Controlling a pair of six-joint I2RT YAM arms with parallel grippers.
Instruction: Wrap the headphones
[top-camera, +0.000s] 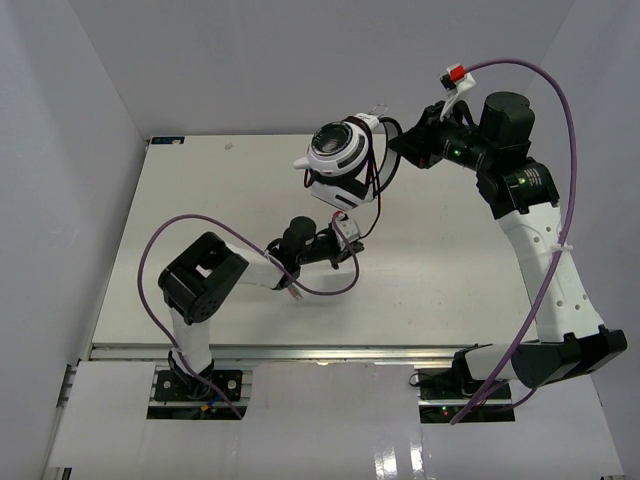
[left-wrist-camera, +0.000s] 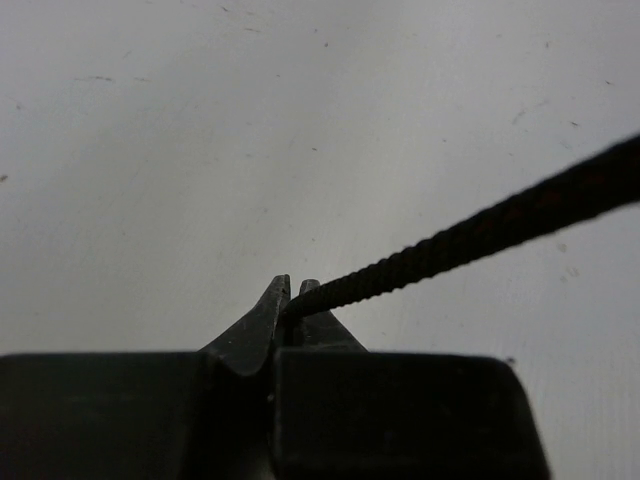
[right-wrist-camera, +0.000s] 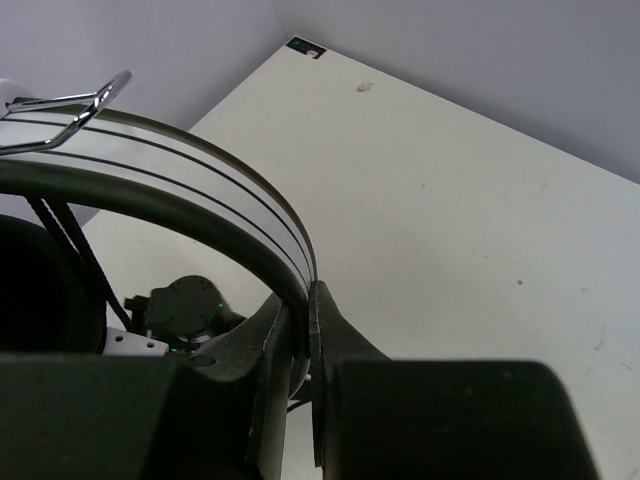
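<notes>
Mid-task by my read, wrapping underway: right claw clenched on the thin headband, holding the headphones up off the counter. The cups hang just left of that claw in the top view. Then left claw clenched on the black cord, pinched right at its tips. The cord runs slack up and to the right from the claw.

Some cord loops already lie around the cups; how many, can't tell. Left to do, I'd judge: bring the held length around again, use up the slack, secure the end. Plug not visible.

Writing: none readable.
- Small dark sticker at the counter's far corner, beyond the right claw: too small to read.
- Red-and-white tag on the purple cable, above the right claw: nothing legible.
</notes>
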